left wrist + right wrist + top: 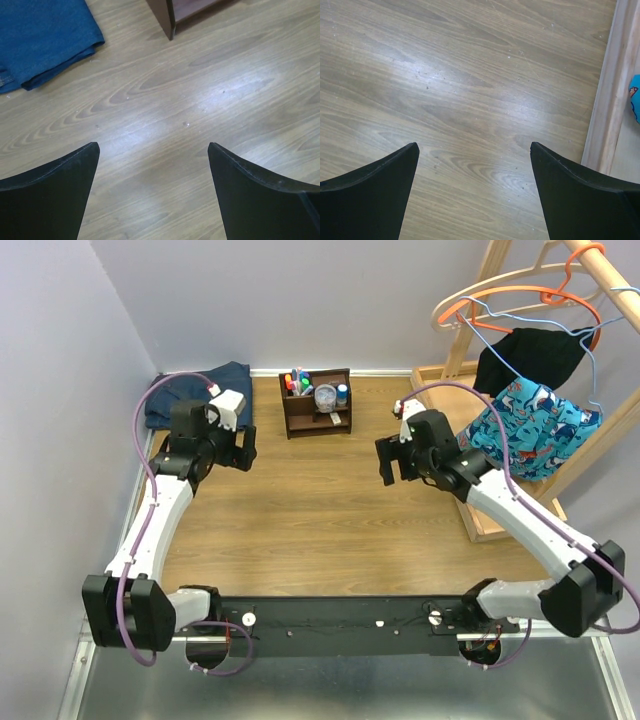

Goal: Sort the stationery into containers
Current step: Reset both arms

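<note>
A dark wooden organiser (316, 402) sits at the far edge of the worktop (300, 510), near its middle. Its tall section holds a cluster of capped markers (297, 380), too crowded to count. Its lower compartments hold one clear tub (325, 397), one blue-grey cylinder (342, 394) and one beige block (336, 419). No stationery lies loose in view, so sorting looks finished. That likely explains why the left claw (152, 150) and the right claw (474, 150) both hang wide and empty over bare wood.

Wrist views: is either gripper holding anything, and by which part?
Nothing held: the left gripper and the right gripper both stand open, empty, above the tabletop.
</note>
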{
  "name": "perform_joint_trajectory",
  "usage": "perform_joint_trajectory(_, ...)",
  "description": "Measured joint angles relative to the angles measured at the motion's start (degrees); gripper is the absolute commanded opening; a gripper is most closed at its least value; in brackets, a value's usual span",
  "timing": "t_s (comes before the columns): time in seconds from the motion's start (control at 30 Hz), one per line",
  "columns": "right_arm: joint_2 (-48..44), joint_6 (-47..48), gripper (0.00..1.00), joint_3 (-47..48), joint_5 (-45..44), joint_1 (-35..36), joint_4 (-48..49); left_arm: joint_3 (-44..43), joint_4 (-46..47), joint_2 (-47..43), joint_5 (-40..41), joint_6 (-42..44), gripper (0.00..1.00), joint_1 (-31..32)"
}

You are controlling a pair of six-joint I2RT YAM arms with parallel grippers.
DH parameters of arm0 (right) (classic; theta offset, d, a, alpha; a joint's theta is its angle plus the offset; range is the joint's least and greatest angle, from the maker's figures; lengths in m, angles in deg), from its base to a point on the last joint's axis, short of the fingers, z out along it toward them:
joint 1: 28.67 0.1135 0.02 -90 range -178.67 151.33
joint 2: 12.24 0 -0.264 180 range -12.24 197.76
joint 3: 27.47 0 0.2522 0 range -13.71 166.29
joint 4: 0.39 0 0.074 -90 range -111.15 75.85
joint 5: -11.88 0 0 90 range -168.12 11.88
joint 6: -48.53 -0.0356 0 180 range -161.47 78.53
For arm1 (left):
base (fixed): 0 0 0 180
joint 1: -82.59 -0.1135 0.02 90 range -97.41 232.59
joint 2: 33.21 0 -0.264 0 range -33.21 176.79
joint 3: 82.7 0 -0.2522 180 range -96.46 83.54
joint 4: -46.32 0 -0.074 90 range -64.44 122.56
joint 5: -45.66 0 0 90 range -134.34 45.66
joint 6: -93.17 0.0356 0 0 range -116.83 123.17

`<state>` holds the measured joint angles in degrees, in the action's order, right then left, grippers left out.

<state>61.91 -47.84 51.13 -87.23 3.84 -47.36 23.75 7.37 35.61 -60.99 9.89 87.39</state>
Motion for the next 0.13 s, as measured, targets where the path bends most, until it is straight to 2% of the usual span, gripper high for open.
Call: perform_joint_trajectory(0.13,-3.04,0.46,1.0,-2.21,0.04,0.0,0.07,-0.61,-2.29,0.0,3.13,3.13,0.99,1.66)
